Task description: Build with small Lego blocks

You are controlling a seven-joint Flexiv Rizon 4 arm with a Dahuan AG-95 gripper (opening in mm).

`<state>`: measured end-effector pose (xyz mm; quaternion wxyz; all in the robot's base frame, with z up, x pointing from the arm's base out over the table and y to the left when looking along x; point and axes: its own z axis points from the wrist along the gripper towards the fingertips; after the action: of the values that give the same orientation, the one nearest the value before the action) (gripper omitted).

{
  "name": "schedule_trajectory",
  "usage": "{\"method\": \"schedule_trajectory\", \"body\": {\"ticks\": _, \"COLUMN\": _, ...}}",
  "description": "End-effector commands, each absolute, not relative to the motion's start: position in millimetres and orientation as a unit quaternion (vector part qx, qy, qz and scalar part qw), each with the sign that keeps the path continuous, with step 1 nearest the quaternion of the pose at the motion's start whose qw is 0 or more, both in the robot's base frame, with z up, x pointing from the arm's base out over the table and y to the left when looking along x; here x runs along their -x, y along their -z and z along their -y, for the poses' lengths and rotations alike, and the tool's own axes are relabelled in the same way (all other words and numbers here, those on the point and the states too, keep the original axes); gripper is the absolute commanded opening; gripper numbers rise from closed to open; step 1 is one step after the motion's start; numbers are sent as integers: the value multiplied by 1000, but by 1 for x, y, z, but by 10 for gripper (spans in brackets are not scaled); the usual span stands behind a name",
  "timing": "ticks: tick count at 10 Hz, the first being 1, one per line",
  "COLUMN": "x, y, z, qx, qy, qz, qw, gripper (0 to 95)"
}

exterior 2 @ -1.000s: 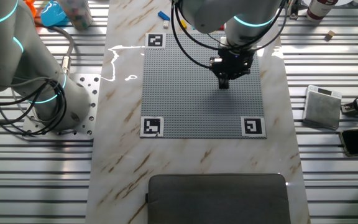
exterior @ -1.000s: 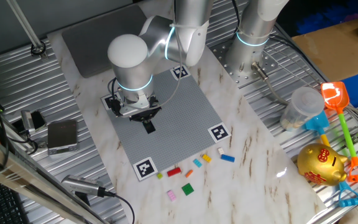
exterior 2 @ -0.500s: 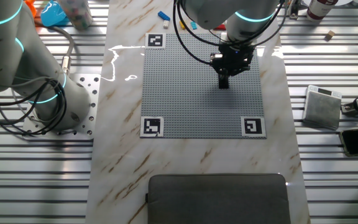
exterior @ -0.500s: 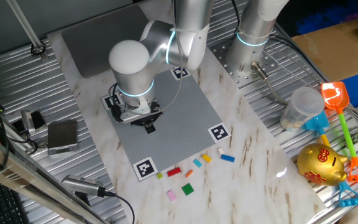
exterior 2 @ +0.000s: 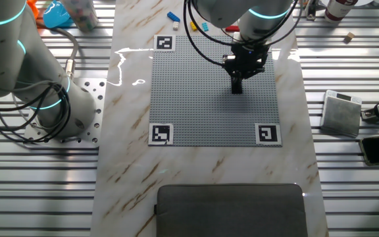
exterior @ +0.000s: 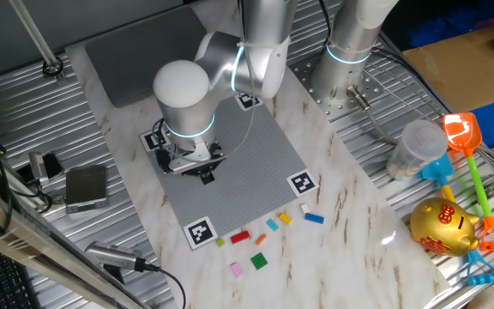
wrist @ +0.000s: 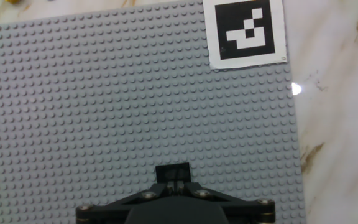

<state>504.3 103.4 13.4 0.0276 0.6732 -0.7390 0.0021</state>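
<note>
One black brick (wrist: 173,173) sits at the tips of the gripper (wrist: 174,186), low centre in the hand view, apparently pinched between closed fingers just over the grey studded plate (wrist: 104,106). Such bricks are probably light, rigid and slick, best gripped on flat opposite sides. Loose coloured bricks (exterior: 268,236) lie at lower centre of one fixed view.

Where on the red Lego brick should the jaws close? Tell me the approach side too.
Come straight down from above and close the jaws across the two long sides of the red Lego brick, at mid-length. It lies flat on the marble table and is longer than wide.
</note>
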Motion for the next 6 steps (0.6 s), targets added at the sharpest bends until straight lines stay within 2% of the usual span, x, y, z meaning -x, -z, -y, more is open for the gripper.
{"method": "schedule_trajectory", "body": {"ticks": 1, "x": -502, "y": -3, "z": -103, "qx": -672, "qy": -4, "qz": 740, "qw": 24, "gripper": 0}}
{"method": "schedule_trajectory", "body": {"ticks": 6, "x": -497, "y": -22, "z": -110, "qx": -661, "qy": -8, "qz": 750, "qw": 31, "gripper": 0}}
